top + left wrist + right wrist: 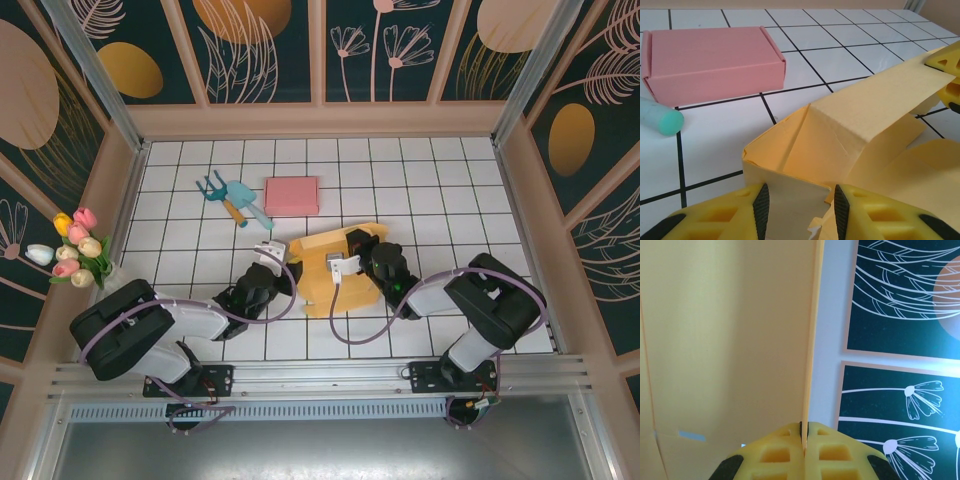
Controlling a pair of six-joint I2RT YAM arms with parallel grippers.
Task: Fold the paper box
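A: Starting at the left edge of the overhead view, what do we have?

B: We have tulips (78, 245), then the left arm folded low over the tiled table (450, 190). Its forearm reaches up and to the right, so the left claw (266, 254) meets the left side of the yellow paper box (312, 280) at mid-frame.

A: Is that claw gripping?

B: In its wrist view we see its fingers (760, 202) apart, one on either side of the box's near wall. We cannot tell whether they press it. A pink box (710, 60) lies in the upper left of that frame.

A: And further right?

B: The right arm bends leftward, elbow at the lower right. We see the right claw (805, 432) clenched on the thin edge of an upright box flap.
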